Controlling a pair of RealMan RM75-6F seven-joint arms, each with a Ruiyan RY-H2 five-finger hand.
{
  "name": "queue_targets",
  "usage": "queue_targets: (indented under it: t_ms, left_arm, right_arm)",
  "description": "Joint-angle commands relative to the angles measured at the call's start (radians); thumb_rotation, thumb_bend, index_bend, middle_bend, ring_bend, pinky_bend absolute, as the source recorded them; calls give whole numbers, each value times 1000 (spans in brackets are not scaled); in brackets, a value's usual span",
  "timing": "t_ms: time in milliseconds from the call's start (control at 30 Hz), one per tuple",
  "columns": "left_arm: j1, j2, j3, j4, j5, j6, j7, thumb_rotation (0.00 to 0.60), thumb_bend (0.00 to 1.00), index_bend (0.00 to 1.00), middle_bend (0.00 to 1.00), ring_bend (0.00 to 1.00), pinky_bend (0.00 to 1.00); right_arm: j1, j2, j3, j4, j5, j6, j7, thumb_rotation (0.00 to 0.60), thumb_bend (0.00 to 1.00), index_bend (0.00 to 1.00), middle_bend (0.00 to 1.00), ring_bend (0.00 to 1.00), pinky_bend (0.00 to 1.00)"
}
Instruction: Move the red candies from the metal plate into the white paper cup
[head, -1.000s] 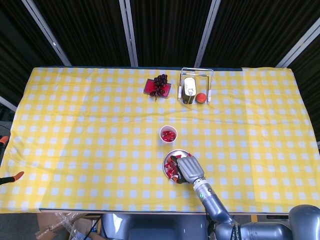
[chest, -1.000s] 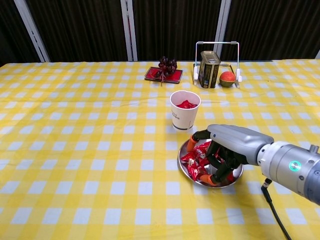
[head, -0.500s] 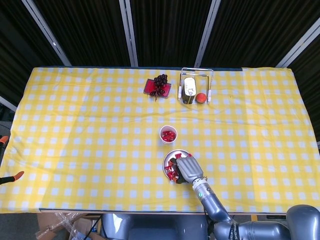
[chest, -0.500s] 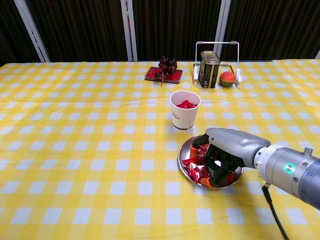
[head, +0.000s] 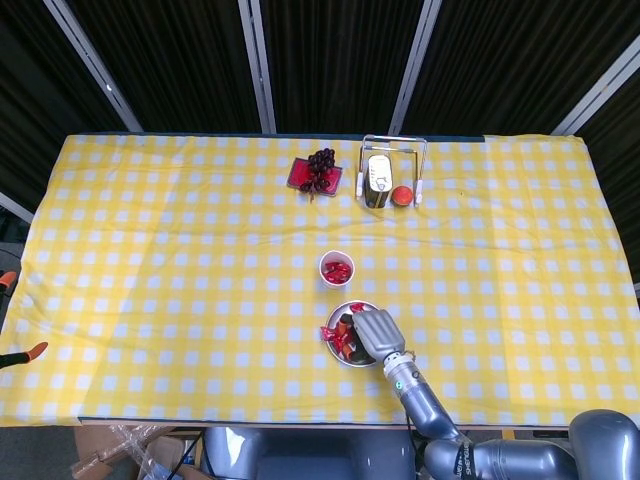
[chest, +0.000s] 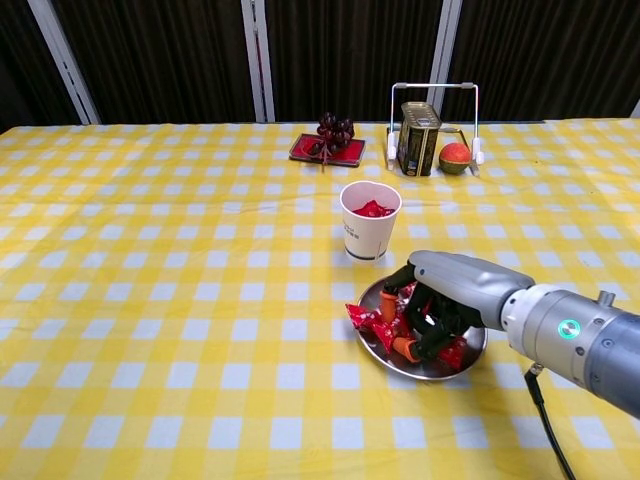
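Fingers of the right hand (chest: 440, 310) curl down over red candies (chest: 372, 320) on the metal plate (chest: 440, 362), lower centre — grip unconfirmed. White paper cup (chest: 369, 222) just behind already holds some — several remain.

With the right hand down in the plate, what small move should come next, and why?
Probably lift the right hand straight up, if its grip holds. Its fingers curl among the candies on the plate, apparently around one, and the cup stands just behind, already holding some.
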Motion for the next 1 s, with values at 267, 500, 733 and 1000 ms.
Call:
queue_targets:
  t_ms: [267,500,733,1000]
  left_arm:
    - [0,1,0,-2,0,0,-1,600,42,0,0,0,0]
    - [0,0,-1,-2,0,1,-1,600,41,0,0,0,0]
    - [-1,0,-1,-2,0,0,-1,600,41,0,0,0,0]
    - [-1,1,-1,-4,-1,-1,-4,600,41,0,0,0,0]
  right_arm:
    - [-3,2,10,-1,-8,9,7,600,504,608,815,960,1000]
    - [-7,14,23,-19,-18,24,13,600,515,617,815,960,1000]
    - [-7,48,49,-71,-38,56,4,600,515,617,815,959,1000]
    - [7,93,91,-146,-53,90,-25,600,515,617,815,959,1000]
